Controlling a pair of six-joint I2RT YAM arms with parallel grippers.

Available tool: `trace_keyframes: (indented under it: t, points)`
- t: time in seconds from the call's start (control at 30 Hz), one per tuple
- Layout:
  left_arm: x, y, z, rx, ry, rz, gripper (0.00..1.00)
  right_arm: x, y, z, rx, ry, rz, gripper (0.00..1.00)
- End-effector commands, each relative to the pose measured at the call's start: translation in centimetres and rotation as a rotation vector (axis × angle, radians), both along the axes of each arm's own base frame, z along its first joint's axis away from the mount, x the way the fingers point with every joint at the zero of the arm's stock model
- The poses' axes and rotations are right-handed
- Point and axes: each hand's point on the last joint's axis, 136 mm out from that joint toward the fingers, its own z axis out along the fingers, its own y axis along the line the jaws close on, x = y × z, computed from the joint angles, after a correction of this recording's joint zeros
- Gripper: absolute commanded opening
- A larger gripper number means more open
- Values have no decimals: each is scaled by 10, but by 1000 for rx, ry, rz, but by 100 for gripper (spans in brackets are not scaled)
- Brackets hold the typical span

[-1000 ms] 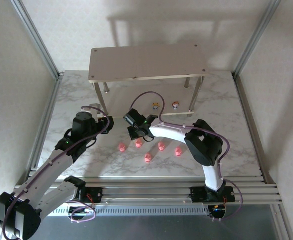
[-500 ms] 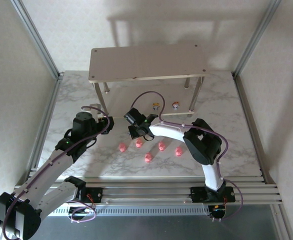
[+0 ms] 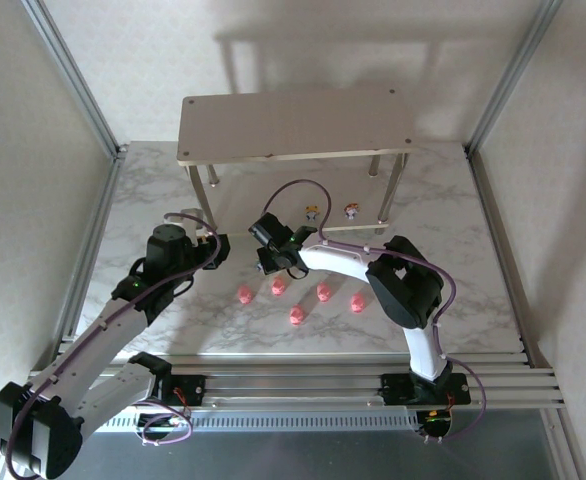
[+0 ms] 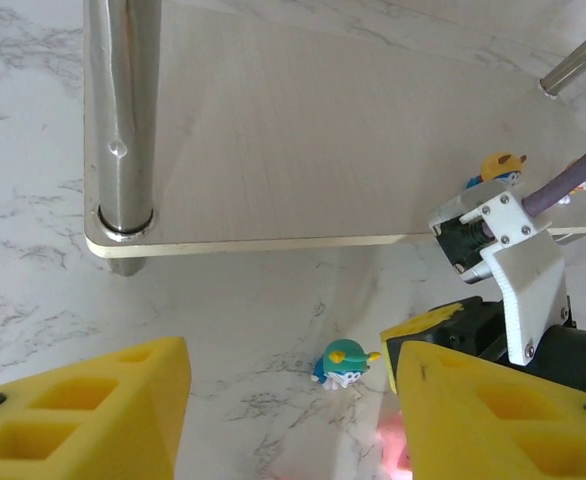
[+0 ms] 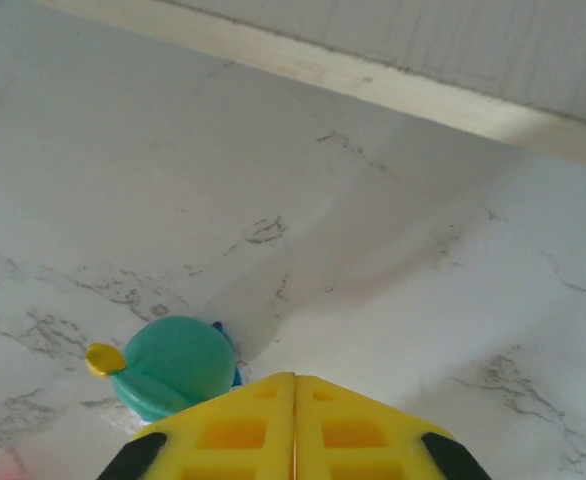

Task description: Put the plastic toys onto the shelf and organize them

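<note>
Right pincer has its yellow fingers pressed together with nothing between them, tips low over the white marbled counter. Just beside them on the counter sits the small teal plastic figurine with a yellow tip; I cannot tell whether they touch. Left pincer shows me its fingers apart and empty, facing that figurine in front of the beige 2-tier shelf on silver legs. On its lower board stand a yellow-orange figurine and a red figurine. 5 pink pig-like toys sit on the counter nearer the arm bases, apart from the shelf
</note>
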Motion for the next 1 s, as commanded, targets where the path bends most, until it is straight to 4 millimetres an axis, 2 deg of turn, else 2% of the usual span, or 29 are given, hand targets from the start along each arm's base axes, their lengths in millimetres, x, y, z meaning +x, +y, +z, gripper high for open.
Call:
trace_keyframes:
  t: [0.0,0.13,0.27,0.37,0.47,0.57,0.73,0.87,0.97]
  points:
    - [0,-5,-5,-14,10,-32,59,8,-14,20,9,-58,-42,10]
    - [-1,-13,-9,-29,23,-76,60,6,-37,50,29,-115,-74,17]
    - [-9,-37,-17,-41,38,-190,62,-2,-62,85,37,-182,-89,42]
    - [-18,-58,-28,2,49,-273,62,-10,-81,111,49,-227,-91,56]
    - [-24,-71,-39,44,67,-322,65,-18,-99,137,65,-276,-97,64]
    - [-25,-73,-54,92,99,-330,65,-25,-119,160,83,-329,-114,68]
    - [-20,-71,-70,184,124,-320,66,-36,-146,186,124,-397,-146,72]
    - [-14,-73,-74,239,118,-328,66,-42,-159,198,147,-437,-155,73]
    - [-10,-78,-69,236,93,-344,65,-45,-166,204,148,-459,-160,74]
